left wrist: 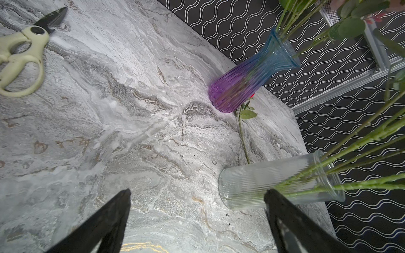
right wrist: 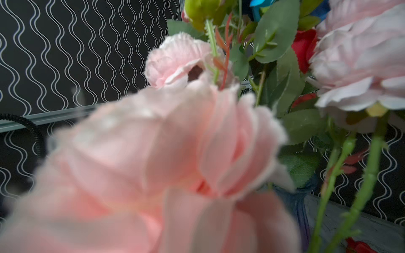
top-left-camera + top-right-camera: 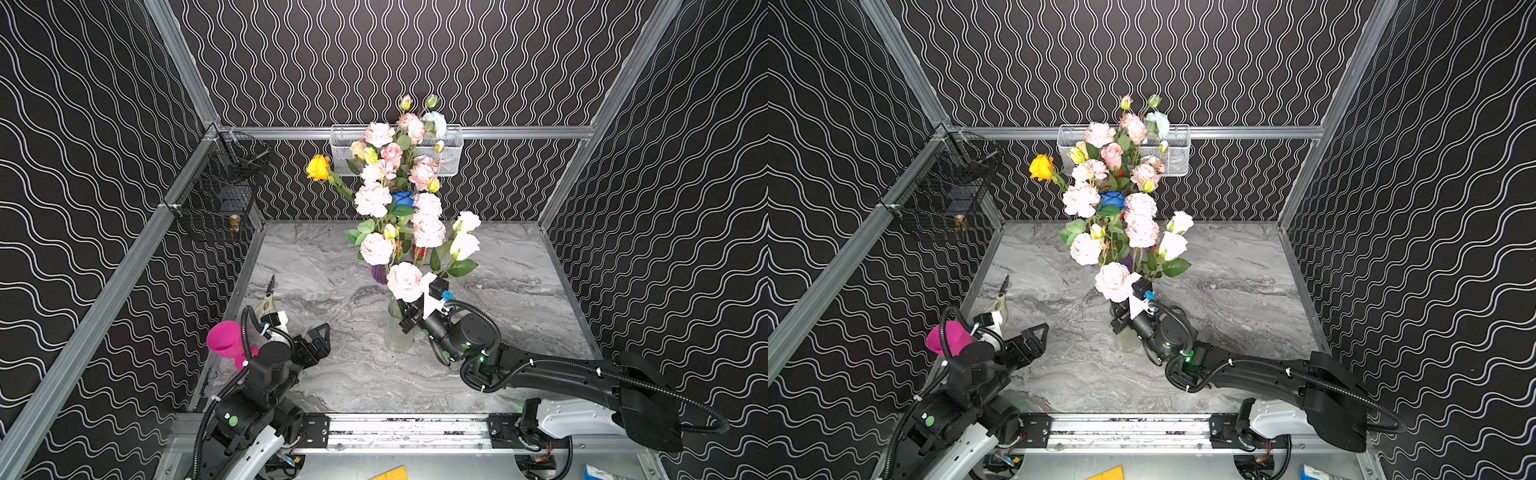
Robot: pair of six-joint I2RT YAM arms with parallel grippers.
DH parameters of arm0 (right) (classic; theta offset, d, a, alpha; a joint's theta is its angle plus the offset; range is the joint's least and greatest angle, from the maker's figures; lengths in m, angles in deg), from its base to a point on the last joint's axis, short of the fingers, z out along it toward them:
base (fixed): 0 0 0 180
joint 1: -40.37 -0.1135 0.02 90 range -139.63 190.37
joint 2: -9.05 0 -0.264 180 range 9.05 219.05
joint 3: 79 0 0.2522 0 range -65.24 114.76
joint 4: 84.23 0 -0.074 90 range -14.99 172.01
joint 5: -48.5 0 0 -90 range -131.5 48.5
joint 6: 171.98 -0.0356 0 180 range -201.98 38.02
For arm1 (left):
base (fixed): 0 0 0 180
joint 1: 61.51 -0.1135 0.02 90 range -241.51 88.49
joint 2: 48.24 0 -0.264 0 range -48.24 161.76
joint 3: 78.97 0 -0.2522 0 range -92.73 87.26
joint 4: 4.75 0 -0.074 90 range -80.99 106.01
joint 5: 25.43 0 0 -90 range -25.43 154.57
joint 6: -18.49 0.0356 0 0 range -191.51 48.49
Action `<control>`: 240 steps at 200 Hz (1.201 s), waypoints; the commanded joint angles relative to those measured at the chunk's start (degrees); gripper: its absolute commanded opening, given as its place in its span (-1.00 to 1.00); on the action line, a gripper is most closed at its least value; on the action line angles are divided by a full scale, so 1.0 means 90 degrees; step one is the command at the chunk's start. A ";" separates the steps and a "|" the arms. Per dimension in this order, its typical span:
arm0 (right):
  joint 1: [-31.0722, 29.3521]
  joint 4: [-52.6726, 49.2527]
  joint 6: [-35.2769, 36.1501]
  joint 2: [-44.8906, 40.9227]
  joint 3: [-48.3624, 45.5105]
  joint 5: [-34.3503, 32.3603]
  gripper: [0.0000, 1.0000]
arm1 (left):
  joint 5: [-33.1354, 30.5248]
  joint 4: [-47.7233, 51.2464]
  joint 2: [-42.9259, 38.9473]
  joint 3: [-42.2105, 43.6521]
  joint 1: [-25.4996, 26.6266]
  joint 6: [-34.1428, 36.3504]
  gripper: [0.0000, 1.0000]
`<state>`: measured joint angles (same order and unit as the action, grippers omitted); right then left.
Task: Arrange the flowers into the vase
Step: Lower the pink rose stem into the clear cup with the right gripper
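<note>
Two vases stand mid-table. The purple-and-blue vase at the back holds most of the flowers: pale pink, a blue rose and a yellow-orange rose. The clear ribbed vase in front holds several green stems. A pale pink rose hangs over its mouth. My right gripper is shut on that rose's stem just under the head, which fills the right wrist view. My left gripper stands open and empty at front left. A red rose lies on the table between the vases.
Cream-handled scissors lie at the table's left, next to a pink cup by the left arm. A black wire basket hangs on the left wall. A white mesh basket hangs on the back rail behind the flowers.
</note>
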<state>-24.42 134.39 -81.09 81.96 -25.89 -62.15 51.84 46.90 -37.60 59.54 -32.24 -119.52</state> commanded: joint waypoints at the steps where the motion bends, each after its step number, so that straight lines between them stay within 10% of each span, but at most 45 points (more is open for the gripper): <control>1: -0.0033 0.0028 -0.0114 -0.0080 -0.0136 -0.0277 -0.80 | 0.0018 0.0022 -0.0028 -0.0015 -0.0018 -0.0080 0.97; 134: -0.0081 -0.0666 -0.0574 0.0183 -0.0183 -0.0318 -0.78 | 0.0095 0.0019 -0.0125 0.0132 -0.0009 -0.0193 0.97; 240: -0.0428 -0.2260 -0.0587 -0.0587 0.0226 -0.0442 -0.05 | 0.0250 -0.0244 0.0004 0.0094 -0.0007 -0.0251 0.97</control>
<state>-26.67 120.09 -86.03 78.85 -25.43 -65.14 53.52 47.47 -38.04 60.79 -32.24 -121.01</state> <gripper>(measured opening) 0.445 0.985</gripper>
